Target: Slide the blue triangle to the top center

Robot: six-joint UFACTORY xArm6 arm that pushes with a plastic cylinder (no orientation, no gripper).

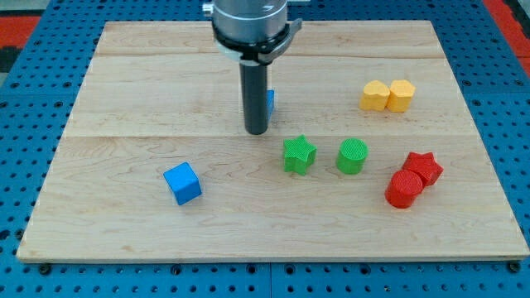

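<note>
End effector tip (pixel 256 131) touching half-hidden blue triangle (pixel 270 101)

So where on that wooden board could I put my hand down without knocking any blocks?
The view's left half is bare apart from the blue cube, and so is the bottom strip. The right is crowded: green star, green cylinder, both red and yellow blocks.

Counter (pixel 124 83) bare at the view's top; green star (pixel 299 155) and green cylinder (pixel 352 156) stand below the rod.
</note>
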